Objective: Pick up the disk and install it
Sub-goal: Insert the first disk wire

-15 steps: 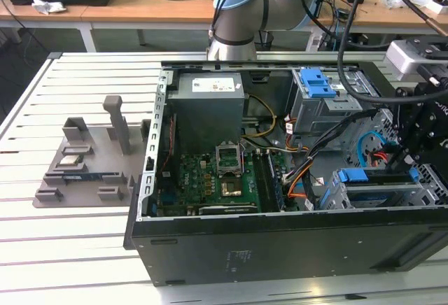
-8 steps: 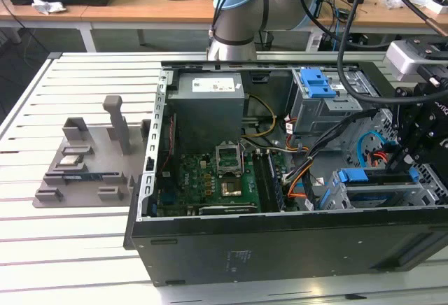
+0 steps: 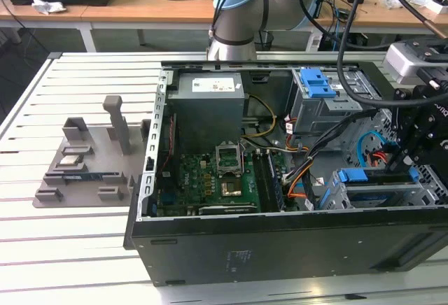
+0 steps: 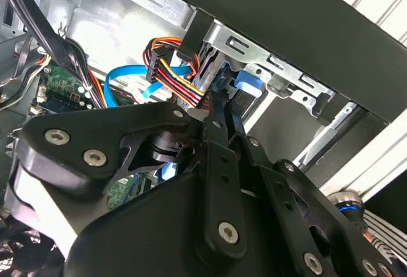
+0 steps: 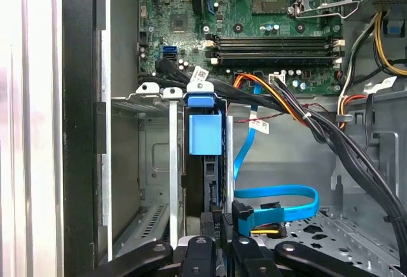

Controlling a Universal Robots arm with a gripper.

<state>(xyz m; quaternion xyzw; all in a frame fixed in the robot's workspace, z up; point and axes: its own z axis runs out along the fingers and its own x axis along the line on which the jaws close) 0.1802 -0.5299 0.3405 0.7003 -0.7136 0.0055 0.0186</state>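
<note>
**Disk seated edge-on in the drive cage**

In the exterior view we see one open case [image 3: 280, 235] on the slatted worktop [image 3: 63, 249], one grey fixture [image 3: 91, 165] right beside it at that view's left, and the end effector [image 3: 400, 164] lowered over the cage [image 3: 381, 189] at the right. The first wrist view adds what is hidden there: the disk [image 5: 210, 175] stands on edge in the cage slot, its blue bracket tab beside the end effector, fingers pressed together on the disk's edge. We count one motherboard [image 5: 254, 35] and one blue cable [image 5: 280, 204].
</note>
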